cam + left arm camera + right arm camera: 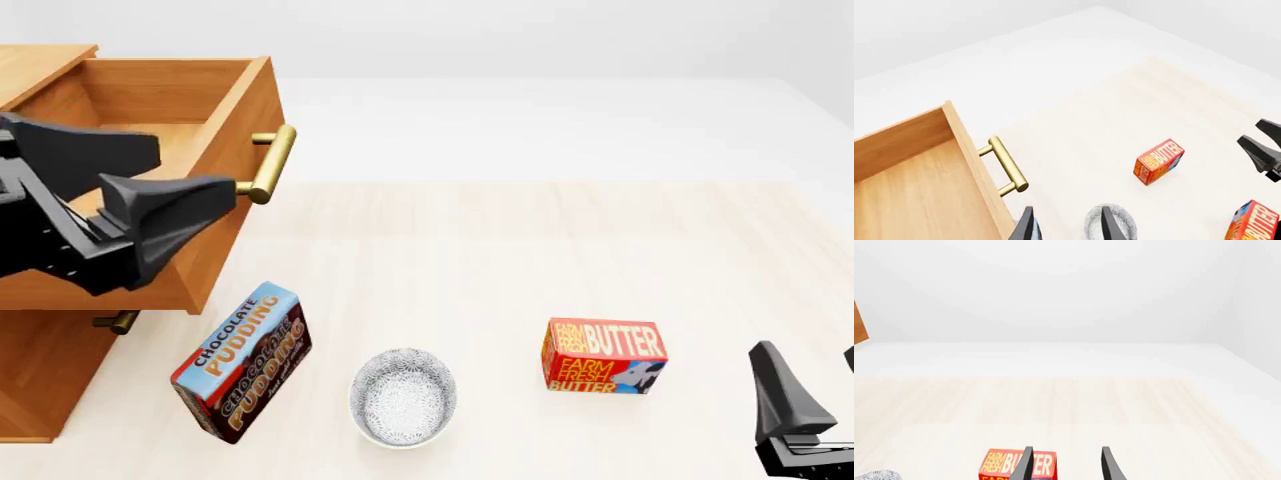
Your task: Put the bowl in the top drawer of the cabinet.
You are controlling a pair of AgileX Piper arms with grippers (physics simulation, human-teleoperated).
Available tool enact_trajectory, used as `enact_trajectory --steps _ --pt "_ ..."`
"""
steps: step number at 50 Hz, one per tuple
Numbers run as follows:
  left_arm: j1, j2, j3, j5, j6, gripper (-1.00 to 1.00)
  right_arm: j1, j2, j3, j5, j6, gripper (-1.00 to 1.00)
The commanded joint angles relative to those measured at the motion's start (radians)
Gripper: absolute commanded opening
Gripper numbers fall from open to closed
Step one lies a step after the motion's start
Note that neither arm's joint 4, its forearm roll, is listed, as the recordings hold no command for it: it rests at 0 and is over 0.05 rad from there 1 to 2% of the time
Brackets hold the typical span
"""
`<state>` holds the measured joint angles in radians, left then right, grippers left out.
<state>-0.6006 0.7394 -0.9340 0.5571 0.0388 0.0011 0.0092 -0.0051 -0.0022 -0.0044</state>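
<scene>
Pale wood table [561, 250] under a white backdrop, and the bowl [402, 396] sits on it near the front edge, upright, nothing in it. Just to its left, the chocolate pudding box [244, 363] stands tilted, close to the bowl but apart from it. On the bowl's other side, the Farm Fresh butter box [603, 356] stands upright, also apart.

Further left, the cabinet [40, 370] has its top drawer [200, 100] pulled well out, brass bar handle [271, 165] pointing toward the table's middle, bare wood inside.

Left tool [1066, 225] hangs above the drawer's front corner; in its wrist view the fingers are spread with a clear gap, gripping nothing, the bowl showing behind one finger. Right tool [1066, 464] sits low at the right front, fingers parted, released, the butter box just ahead of it.
</scene>
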Motion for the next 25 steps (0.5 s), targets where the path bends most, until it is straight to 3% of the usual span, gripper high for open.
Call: enact_trajectory --steps 1,25 --pt "-0.033 0.025 0.016 -0.031 0.000 1.00 0.000 -0.001 0.001 0.000 -0.003 1.00" --pt "-0.101 0.045 0.044 -0.056 0.010 1.00 0.000 -0.002 0.001 0.000 -0.002 1.00"
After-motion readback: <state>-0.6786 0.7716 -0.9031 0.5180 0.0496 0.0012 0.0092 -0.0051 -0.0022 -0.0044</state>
